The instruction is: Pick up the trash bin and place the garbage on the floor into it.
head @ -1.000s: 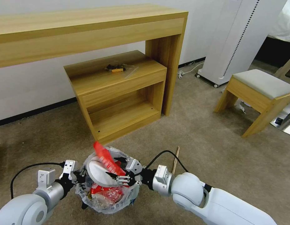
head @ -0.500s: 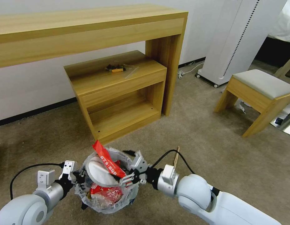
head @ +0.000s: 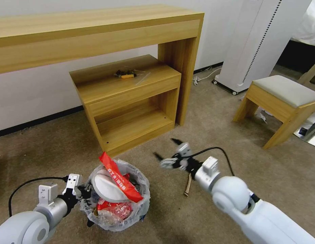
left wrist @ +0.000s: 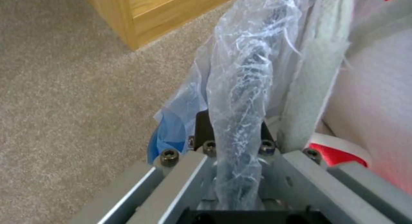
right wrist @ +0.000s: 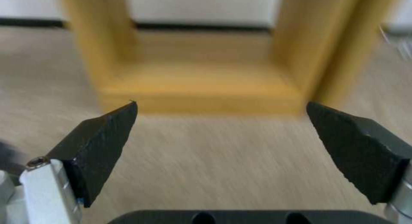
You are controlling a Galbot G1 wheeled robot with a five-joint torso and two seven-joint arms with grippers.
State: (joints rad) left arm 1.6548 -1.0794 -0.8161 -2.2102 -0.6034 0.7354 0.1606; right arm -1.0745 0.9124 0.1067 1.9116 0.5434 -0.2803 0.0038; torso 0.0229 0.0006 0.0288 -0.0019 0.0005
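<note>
While left tool (head: 83, 190) clamps one trash bin (head: 115, 217) rim, right tool (head: 166, 151) wide open, empty, one wooden stick (head: 188, 184) on floor (head: 232, 149).

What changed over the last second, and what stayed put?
The right gripper let go of the red wrapper, which now lies across the trash bin, and swung away to the right, jaws open, above the wooden stick. The left gripper stays clamped on the bin's rim; the bin hasn't moved.

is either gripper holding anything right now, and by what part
The left gripper holds the trash bin by its bag-lined rim. The right gripper is open and empty above the floor.
</note>
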